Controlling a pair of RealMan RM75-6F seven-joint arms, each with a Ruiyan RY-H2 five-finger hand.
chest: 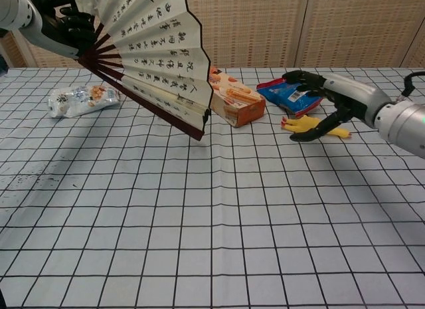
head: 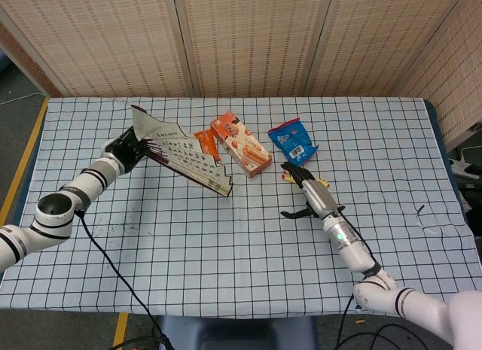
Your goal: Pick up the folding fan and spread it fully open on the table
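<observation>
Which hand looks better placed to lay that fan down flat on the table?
The left hand: it already grips the open folding fan by its pivot. The right hand hovers over the yellow toy, holding nothing.

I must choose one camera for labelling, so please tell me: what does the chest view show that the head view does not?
Only the chest view shows the clear snack bag lying behind the fan, and the fan's writing readably. Only the head view shows the small orange packet and the table's far edge. Both show the left hand holding the folding fan, the right hand over the yellow rubber chicken, the orange box and the blue bag.
</observation>
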